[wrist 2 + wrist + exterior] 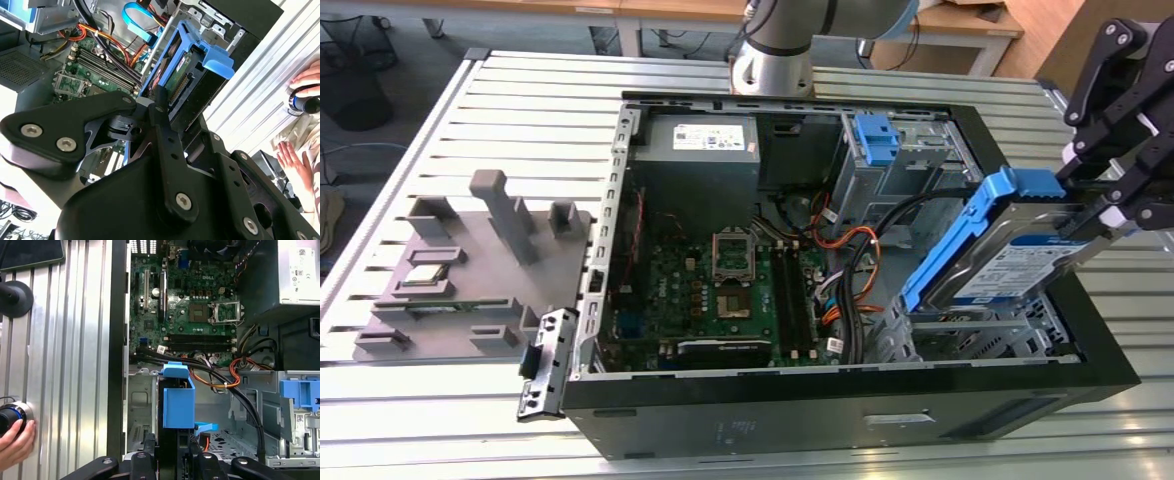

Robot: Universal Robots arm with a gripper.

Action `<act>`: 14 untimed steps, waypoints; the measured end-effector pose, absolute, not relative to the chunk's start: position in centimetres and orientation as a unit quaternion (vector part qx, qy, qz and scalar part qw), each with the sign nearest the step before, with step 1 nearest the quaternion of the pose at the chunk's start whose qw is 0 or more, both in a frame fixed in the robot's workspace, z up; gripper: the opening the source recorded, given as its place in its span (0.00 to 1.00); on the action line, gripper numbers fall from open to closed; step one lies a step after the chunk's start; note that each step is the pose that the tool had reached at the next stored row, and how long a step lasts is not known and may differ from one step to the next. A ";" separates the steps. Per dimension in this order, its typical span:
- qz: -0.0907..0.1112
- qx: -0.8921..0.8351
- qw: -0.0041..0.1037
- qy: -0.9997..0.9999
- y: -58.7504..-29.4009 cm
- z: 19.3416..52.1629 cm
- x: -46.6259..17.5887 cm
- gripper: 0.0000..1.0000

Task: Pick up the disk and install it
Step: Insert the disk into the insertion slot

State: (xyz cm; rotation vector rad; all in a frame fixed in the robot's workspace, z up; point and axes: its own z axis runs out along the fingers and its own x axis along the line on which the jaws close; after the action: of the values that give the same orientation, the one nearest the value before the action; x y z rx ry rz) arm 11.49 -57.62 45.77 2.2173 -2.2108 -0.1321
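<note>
Disk (1014,262): silver drive in its blue carrier, off the table and held nearly upright over the corner of the open computer case (854,425) at the exterior view's right. We see its labelled face there, and its narrow edge (178,405) in the first wrist view.
Gripper (1101,215): closed firmly on the disk's upper end, pinching it; we see nothing else in its hold.
Drive cage (981,335): bare metal bay just beneath the disk's low end. We cannot tell whether carrier and cage touch, and the disk is not seated.
Cables (847,245): black and orange leads loop just beside the cage, between it and the motherboard (720,290).
Step in hand: we judge this to be the carry-in, with the disk poised over the cage and the install not done.
Doing it well: we would keep the disk upright and the carrier's sides parallel with the cage walls, hold the low end clear of the cables, and go slowly, since a skewed carrier is likely to jam on the sheet metal. The grip should be firm, as a drive held by one end could pivot.
Further out: a blue caddy (874,135) and a grey power supply (698,140) sit at the case's far side, well apart from the disk. A grey fixture block (467,260) rests on the slatted table (494,100) at the exterior view's left.
Person: a hand (15,442) rests on a knob on the table, outside the case wall.
</note>
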 end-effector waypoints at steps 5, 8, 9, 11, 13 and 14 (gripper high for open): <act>-0.042 0.706 0.004 -0.707 -57.6 45.7 11.8 0.35; -0.042 0.705 0.004 -0.708 -57.6 45.7 11.9 0.35; -0.042 0.705 0.004 -0.708 -57.6 45.6 11.9 0.35; -0.042 0.705 0.004 -0.708 -57.6 45.5 12.0 0.35; -0.042 0.705 0.004 -0.708 -57.6 45.5 12.0 0.35; -0.042 0.705 0.003 -0.708 -57.6 45.4 12.0 0.35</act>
State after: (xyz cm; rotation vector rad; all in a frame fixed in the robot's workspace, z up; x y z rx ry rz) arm 11.96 -57.62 45.43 2.2091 -2.2201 -0.1329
